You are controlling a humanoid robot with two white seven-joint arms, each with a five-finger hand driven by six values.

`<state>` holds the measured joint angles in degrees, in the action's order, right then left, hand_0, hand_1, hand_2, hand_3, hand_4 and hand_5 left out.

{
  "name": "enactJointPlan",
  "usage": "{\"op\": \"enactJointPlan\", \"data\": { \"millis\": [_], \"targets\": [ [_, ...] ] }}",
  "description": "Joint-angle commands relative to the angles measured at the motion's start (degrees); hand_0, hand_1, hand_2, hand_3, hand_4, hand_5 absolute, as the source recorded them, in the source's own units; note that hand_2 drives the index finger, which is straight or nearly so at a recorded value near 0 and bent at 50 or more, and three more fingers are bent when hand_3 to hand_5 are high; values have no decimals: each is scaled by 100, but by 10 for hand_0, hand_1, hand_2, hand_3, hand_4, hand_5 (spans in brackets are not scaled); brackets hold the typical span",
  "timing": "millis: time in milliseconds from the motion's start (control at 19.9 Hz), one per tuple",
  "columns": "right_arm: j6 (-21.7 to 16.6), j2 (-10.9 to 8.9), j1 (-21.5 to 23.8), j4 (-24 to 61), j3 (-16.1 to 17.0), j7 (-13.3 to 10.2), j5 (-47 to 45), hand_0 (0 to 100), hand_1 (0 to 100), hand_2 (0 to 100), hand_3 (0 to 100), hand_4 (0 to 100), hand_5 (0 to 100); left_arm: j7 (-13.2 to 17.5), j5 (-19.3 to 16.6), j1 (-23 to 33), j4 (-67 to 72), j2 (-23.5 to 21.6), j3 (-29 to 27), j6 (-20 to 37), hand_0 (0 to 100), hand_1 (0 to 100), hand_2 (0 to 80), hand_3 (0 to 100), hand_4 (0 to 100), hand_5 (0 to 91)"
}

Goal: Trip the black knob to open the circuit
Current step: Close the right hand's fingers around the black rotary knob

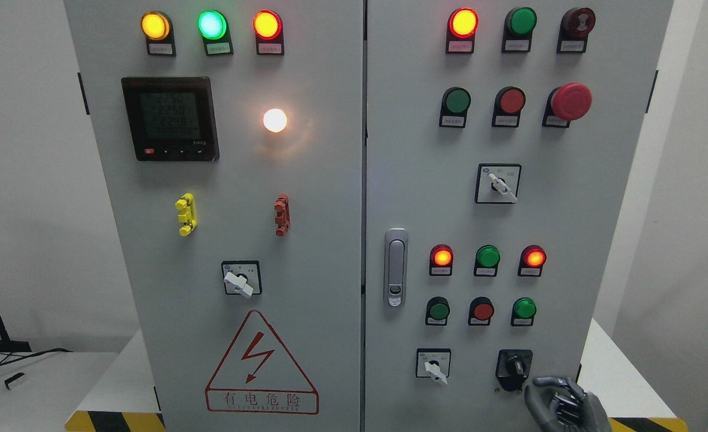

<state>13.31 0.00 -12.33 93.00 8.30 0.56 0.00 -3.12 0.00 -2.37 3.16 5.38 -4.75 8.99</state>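
The black knob (515, 367) sits on a black square plate at the lower right of the grey cabinet's right door (426, 150). Its handle points roughly upward. My right hand (561, 403) rises from the bottom edge just below and to the right of the knob. Its grey fingers (551, 384) are curled loosely inward and hold nothing. A small gap separates the fingertips from the knob plate. The left arm does not show.
A white selector switch (434, 367) sits left of the black knob. Rows of lit lamps and push buttons (483, 311) fill the door above. A metal door latch (395, 267) is at the door's left edge. The cabinet stands on a white table (624, 384).
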Motion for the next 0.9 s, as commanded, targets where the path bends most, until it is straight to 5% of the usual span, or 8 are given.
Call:
{"op": "enactJointPlan", "data": {
  "millis": [0, 852],
  "targets": [
    [-4, 35, -15, 33, -66, -3, 123, 426, 788, 463, 1000, 990, 934, -5, -176, 0, 0, -2, 0, -2, 120, 389, 0, 0, 0, 0],
    [5, 70, 81, 253, -48, -3, 123, 432, 796, 463, 1000, 988, 934, -5, -176, 0, 0, -2, 0, -2, 120, 389, 0, 0, 0, 0]
  ]
}}
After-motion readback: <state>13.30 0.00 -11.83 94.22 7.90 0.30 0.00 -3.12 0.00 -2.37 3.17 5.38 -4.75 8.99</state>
